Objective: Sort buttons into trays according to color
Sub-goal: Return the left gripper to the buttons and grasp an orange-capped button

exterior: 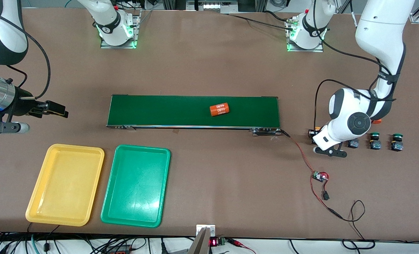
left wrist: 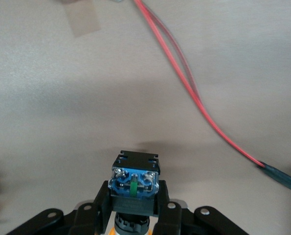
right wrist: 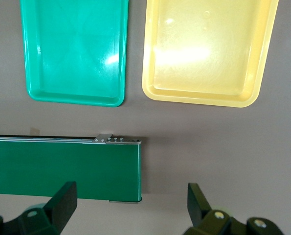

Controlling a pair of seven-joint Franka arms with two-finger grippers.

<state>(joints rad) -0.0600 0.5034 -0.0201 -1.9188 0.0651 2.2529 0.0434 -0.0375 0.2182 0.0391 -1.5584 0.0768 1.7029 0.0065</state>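
Observation:
Low over the table at the left arm's end, my left gripper (exterior: 314, 137) is shut on a yellow-orange button (left wrist: 134, 183). Its dark body with a blue contact block sits between the fingers (left wrist: 102, 205), and the orange cap shows below. A third button's dark body (exterior: 353, 143) lies beside it, its cap hidden by the arm. Two green buttons (exterior: 374, 140) (exterior: 397, 141) stand farther toward that end. The yellow tray (exterior: 65, 183) (right wrist: 209, 49) and green tray (exterior: 135, 185) (right wrist: 74, 49) lie side by side. My right gripper (exterior: 56, 108) (right wrist: 130, 205) hangs open beside the conveyor's end.
A long dark-green conveyor belt (exterior: 192, 111) crosses the middle with an orange "4680" cylinder (exterior: 219, 109) on it. Red wires (exterior: 304, 158) (left wrist: 194, 93) run from its end to a small circuit board (exterior: 319, 175), close to the left gripper.

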